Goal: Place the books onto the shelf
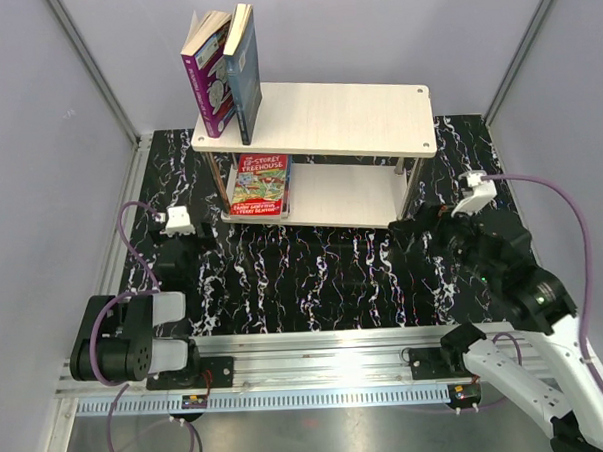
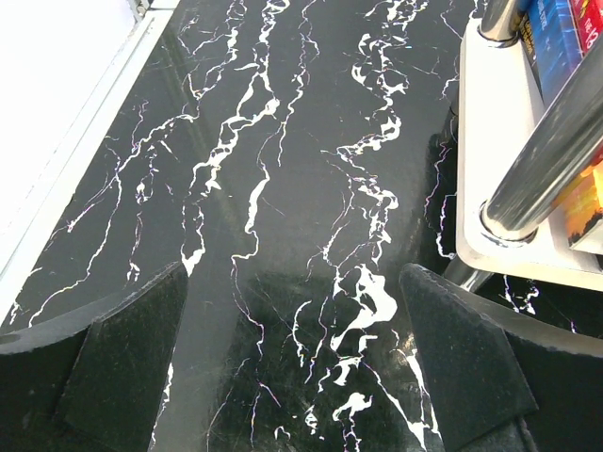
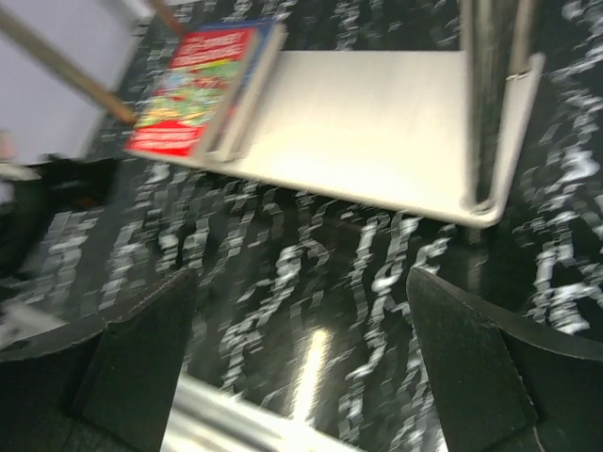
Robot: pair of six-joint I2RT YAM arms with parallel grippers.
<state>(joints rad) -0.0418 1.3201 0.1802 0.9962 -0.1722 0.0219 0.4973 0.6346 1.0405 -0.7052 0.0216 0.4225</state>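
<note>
your pale wood two-tier shelf (image 1: 347, 119), left end: purple paperback (image 1: 207, 75), dark teal paperback (image 1: 244, 73), red-green paperback (image 1: 260, 185); seemingly done. left gripper (image 2: 292, 330), right gripper (image 3: 301, 330): spread wide, empty.

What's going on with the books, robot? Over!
Grippers: left gripper open, right gripper open, both empty. Books: purple book and teal book standing on shelf top; red Treehouse book lying on lower board. Nothing blocking the shelf.
</note>
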